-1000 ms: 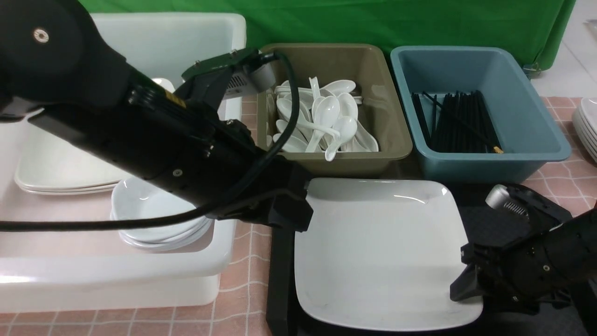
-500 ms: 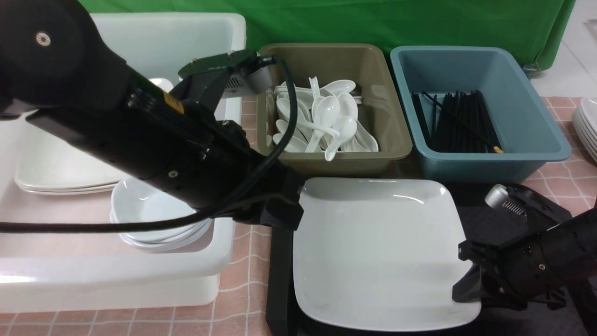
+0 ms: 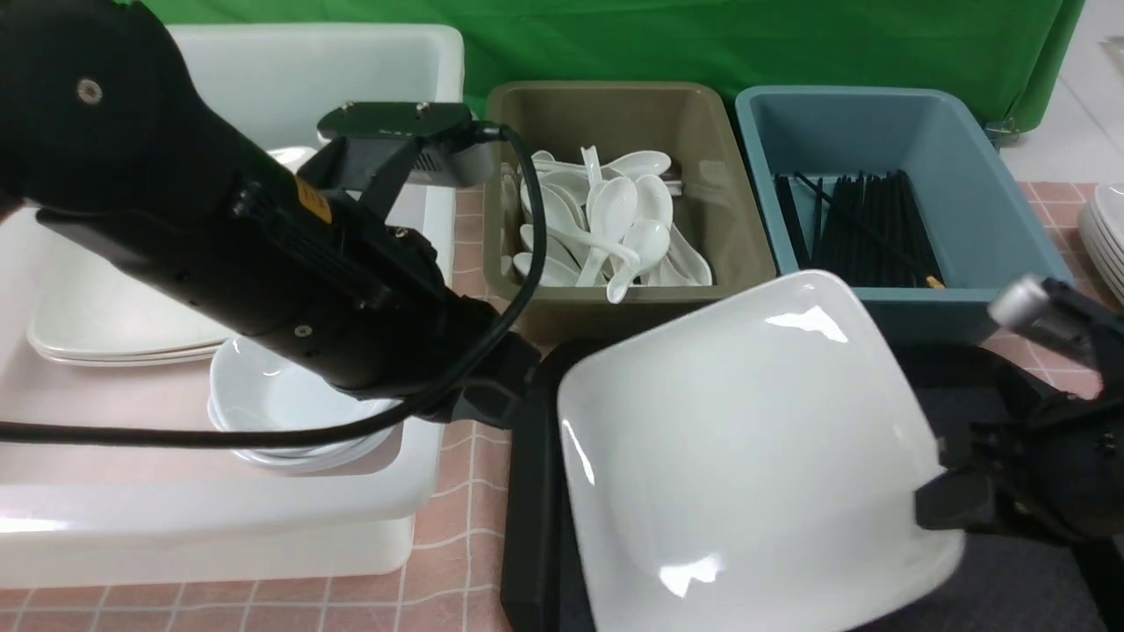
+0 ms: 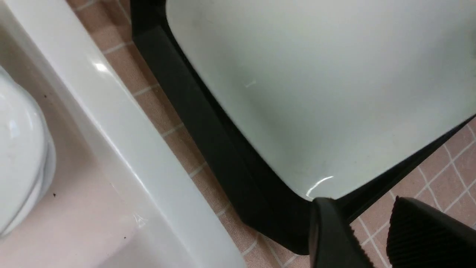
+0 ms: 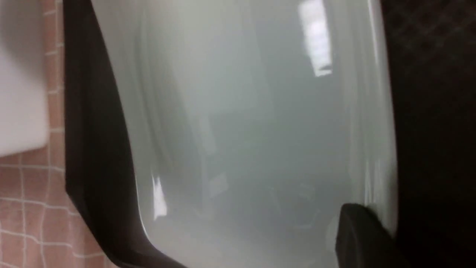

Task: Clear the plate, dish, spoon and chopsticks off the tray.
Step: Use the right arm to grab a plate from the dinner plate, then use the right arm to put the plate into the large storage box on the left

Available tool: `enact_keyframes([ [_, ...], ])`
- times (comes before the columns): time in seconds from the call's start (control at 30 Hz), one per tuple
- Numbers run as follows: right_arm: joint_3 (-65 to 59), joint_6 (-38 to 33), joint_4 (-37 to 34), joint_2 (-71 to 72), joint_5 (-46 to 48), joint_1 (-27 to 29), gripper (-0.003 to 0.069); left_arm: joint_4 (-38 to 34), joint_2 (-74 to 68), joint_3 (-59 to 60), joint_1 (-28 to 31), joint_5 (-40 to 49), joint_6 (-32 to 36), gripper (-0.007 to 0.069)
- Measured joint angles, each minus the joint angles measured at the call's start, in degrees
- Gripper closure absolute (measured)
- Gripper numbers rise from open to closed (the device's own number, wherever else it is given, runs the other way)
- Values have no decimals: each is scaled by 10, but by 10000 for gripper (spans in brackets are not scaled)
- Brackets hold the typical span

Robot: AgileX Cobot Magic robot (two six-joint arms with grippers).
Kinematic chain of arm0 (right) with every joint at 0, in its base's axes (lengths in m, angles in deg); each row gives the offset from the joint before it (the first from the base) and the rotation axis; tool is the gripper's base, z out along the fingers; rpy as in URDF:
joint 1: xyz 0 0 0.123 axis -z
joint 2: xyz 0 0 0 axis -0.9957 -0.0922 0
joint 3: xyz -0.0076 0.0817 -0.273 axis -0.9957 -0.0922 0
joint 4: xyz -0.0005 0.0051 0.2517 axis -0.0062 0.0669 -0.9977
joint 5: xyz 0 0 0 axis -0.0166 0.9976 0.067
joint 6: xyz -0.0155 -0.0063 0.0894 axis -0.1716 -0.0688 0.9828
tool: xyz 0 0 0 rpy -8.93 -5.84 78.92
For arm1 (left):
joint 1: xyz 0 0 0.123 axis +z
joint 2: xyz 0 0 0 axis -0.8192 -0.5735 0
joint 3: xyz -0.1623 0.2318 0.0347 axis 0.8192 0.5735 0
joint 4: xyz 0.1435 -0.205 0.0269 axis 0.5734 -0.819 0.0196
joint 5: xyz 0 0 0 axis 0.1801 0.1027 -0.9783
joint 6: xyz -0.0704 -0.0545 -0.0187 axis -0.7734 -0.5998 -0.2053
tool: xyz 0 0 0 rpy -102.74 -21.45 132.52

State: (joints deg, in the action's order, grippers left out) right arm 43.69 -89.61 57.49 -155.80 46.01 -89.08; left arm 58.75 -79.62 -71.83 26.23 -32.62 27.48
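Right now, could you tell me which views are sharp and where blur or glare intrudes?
Front view: sharp, with bright glints on the tilted plate. Left wrist view: crisp on plate and tray, one small glint at the plate's corner. Right wrist view: smeared throughout, the plate hazy with a window-like reflection.

We find no legible text, though a small yellow label (image 3: pixel 309 200) on the left arm (image 3: pixel 263 254) may carry print too blurred to read.

Along the far edge of the pink-tiled table (image 3: pixel 448 535): white tub (image 3: pixel 263 527) at left, tan bin (image 3: pixel 729 202), blue bin (image 3: pixel 983 193) (these two nearly touching); green backdrop (image 3: pixel 702 39) behind.
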Motion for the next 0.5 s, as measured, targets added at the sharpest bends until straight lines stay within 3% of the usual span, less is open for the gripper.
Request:
enact_keyframes([
  [0.13,13,49,74,55,31,0,593,15,8,0,0,-8,0,407],
  [0.33,45,71,91,99,71,0,593,42,40,-22,0,-9,-8,428],
  [0.5,119,84,95,125,114,0,593,131,93,-69,12,34,-49,563],
])
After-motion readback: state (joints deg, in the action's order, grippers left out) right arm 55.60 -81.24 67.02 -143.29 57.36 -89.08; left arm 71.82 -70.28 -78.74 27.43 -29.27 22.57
